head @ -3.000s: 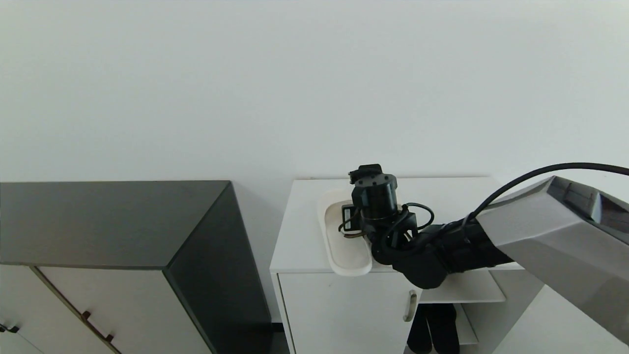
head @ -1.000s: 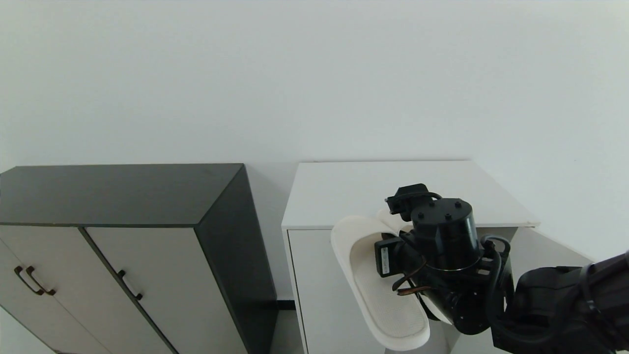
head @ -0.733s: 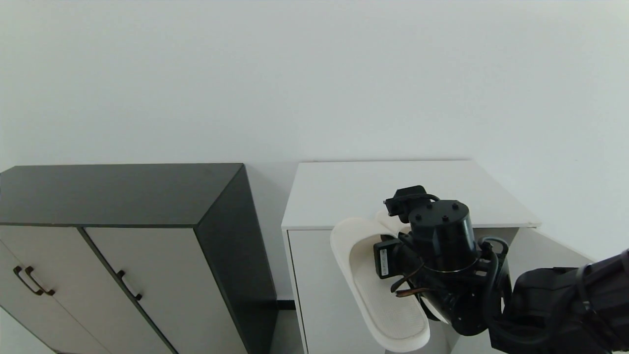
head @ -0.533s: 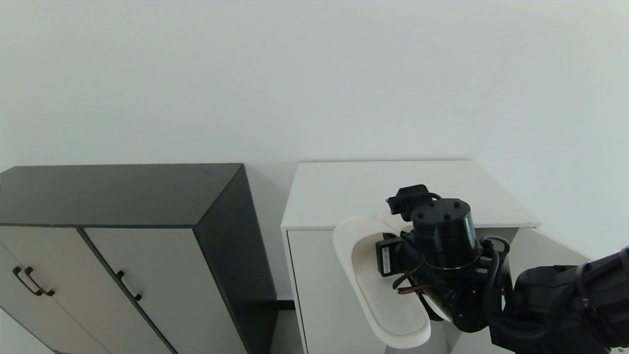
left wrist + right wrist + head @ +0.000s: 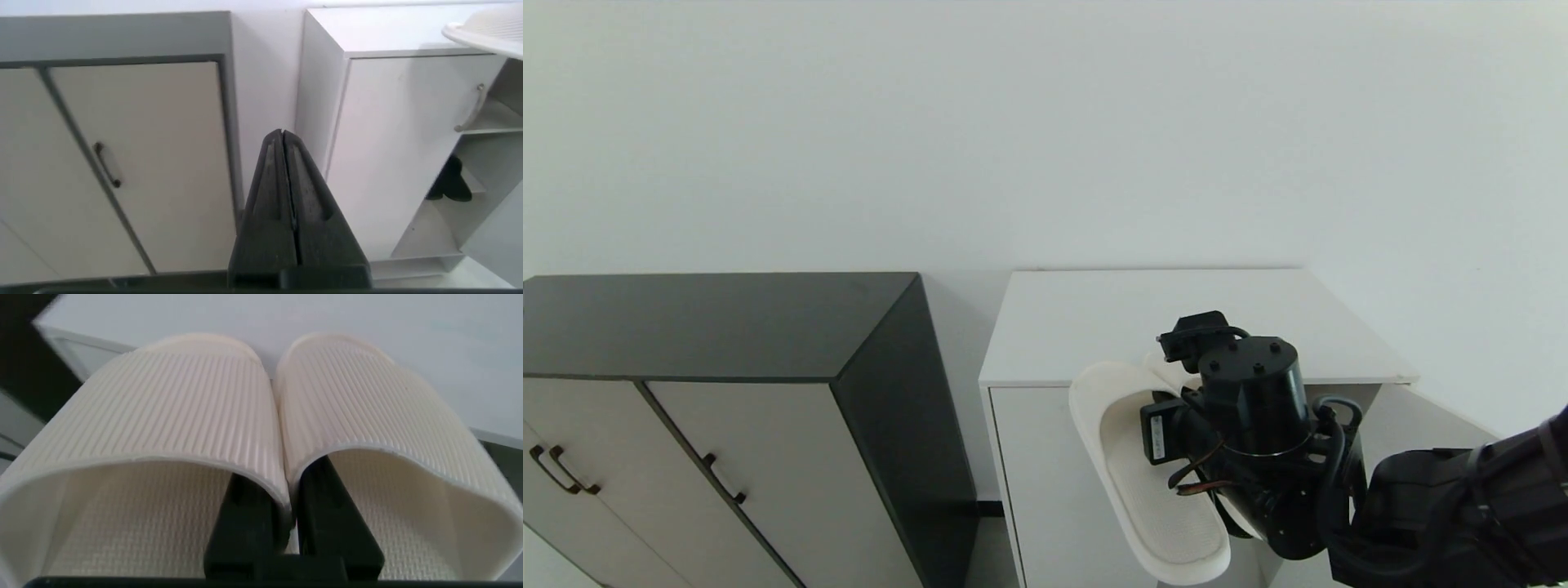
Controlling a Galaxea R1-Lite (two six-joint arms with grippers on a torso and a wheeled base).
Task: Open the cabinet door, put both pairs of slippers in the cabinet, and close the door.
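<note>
- A dark-topped cupboard (image 5: 719, 322) stands just left of the white cabinet (image 5: 1152, 318), with a narrow gap between them. Its three visible pale doors are closed, each with a slim dark bar handle (image 5: 723, 478).
- On the white cabinet the left door (image 5: 400, 139) sits closed, with a curved metal handle (image 5: 470, 106) at its inner edge. The compartment beside it stands open, showing a flat white shelf (image 5: 498, 122).
- Down in that open compartment, under the shelf, sit the black slippers (image 5: 451, 178), apparently standing on end.
- The right claw (image 5: 288, 510) is clamped tight. One finger sits inside each shoe of the cream slippers (image 5: 1164, 498), squeezing the two inner strap walls together.
- The cream pair hangs in the air in front of the white cabinet, toes at its top edge and heels slanting down across the closed left door. So that door is directly behind them, and the opening lies further to the robot's right, behind the arm.
- The left claw (image 5: 282, 147) is pressed fully closed with nothing in it. It sits low and faces the gap between the two pieces of furniture.
- For texture, the cream straps are broad, arched and finely ribbed. The footbeds are dimpled and the outlines are rounded ovals.
- The white cabinet's panels are smooth and matt with square edges. The cupboard's dark top carries a faint sheen.
</note>
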